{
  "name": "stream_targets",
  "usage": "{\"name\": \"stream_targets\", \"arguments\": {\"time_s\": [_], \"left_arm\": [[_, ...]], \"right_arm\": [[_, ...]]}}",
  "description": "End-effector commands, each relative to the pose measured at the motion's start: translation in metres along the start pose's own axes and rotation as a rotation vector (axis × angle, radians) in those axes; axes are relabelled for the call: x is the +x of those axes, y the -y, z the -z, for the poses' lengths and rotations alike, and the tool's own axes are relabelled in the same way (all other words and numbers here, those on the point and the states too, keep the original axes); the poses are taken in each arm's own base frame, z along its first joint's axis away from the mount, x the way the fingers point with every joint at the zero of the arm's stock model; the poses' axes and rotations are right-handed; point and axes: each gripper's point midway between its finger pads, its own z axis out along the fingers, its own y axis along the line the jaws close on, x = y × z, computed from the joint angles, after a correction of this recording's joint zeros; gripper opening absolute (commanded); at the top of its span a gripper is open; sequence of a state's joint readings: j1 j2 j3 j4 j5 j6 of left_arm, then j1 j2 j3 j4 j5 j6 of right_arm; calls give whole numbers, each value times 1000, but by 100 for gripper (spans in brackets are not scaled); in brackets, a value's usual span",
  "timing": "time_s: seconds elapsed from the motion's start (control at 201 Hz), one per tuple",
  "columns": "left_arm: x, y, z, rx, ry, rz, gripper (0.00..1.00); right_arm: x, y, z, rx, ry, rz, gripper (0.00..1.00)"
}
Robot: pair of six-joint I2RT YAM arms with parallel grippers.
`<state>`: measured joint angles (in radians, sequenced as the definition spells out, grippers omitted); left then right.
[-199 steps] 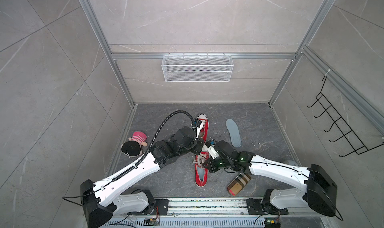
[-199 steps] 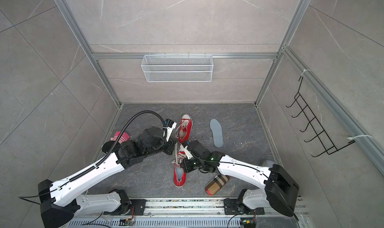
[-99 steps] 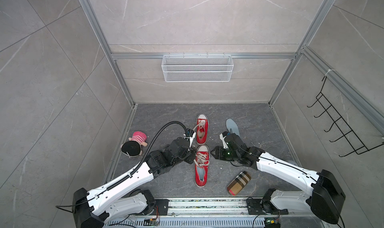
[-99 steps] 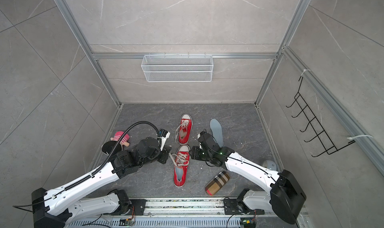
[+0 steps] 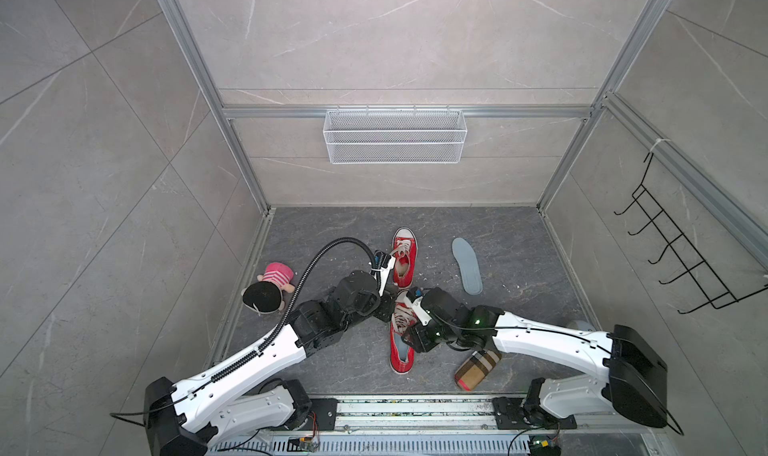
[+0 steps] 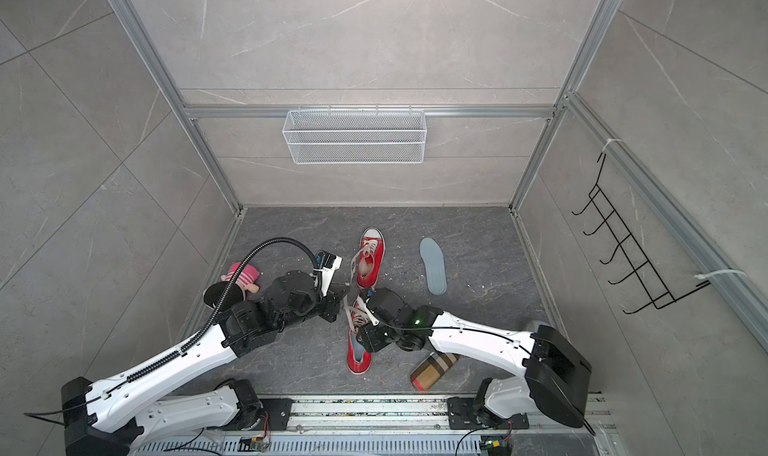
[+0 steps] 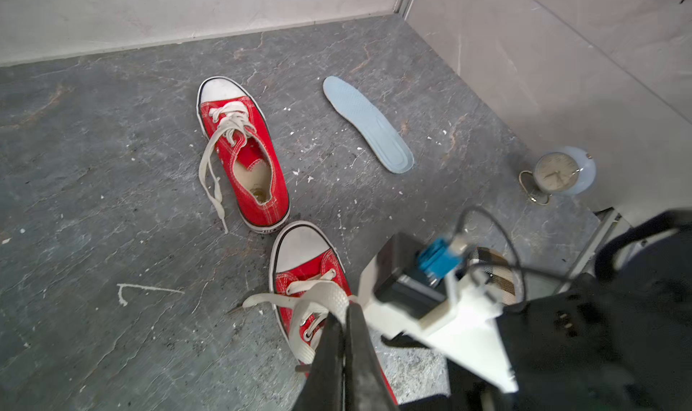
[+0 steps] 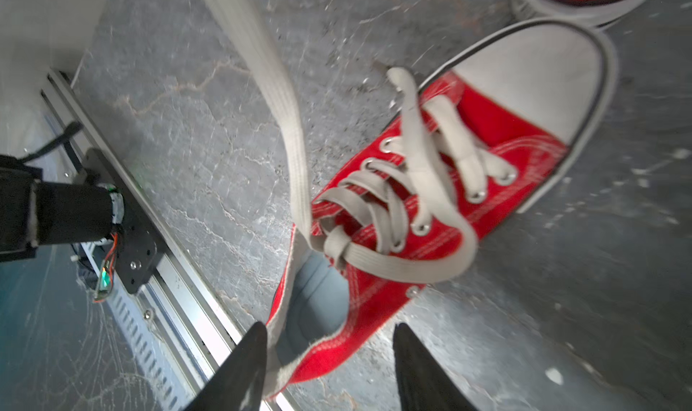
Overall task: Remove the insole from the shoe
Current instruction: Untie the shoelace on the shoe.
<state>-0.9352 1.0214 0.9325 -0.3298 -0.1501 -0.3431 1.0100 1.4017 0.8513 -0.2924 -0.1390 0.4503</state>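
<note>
We see the left gripper (image 7: 346,310) pinching the lace (image 8: 279,79) of the near red shoe (image 8: 486,135). The right gripper (image 8: 328,326) hangs above this shoe's heel, fingers spread (the grey insole (image 8: 318,296) lies inside).

- Doll (image 5: 271,287) in pink stripes with dark hair, lying on the floor left of centre in both top views.
- White wire basket (image 5: 395,136), hung on the back wall, upper centre.
- Black hook rack (image 5: 681,262), right edge.
- Plaid roll (image 5: 476,368), lying lower right of centre.
- Small round clock (image 7: 557,172), near a wall.
</note>
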Motion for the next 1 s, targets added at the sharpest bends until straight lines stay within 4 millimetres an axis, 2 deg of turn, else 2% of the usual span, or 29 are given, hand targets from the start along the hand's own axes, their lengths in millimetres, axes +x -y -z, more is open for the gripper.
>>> {"name": "stream_targets", "arguments": {"time_s": [0.0, 0.204, 0.568, 0.643, 0.828, 0.902, 0.997], "left_arm": [[-43, 18, 20, 82, 141, -8, 0], [-50, 25, 23, 116, 165, -8, 0], [-61, 31, 36, 162, 233, 3, 0], [-62, 32, 38, 167, 240, 4, 0], [-59, 25, 41, 137, 239, 2, 0], [-51, 18, 41, 102, 214, -10, 0], [-30, -3, 42, 3, 146, -19, 37]], "right_arm": [[-25, -13, -3, -28, 76, 68, 55], [-27, -7, -17, 7, 73, 73, 51], [-28, 13, -25, 107, 90, 71, 35], [-29, 15, -25, 120, 95, 68, 27], [-34, 22, -12, 162, 138, 54, 0], [-35, 23, -5, 164, 151, 52, 0], [-35, 23, 1, 153, 162, 47, 0]]}}
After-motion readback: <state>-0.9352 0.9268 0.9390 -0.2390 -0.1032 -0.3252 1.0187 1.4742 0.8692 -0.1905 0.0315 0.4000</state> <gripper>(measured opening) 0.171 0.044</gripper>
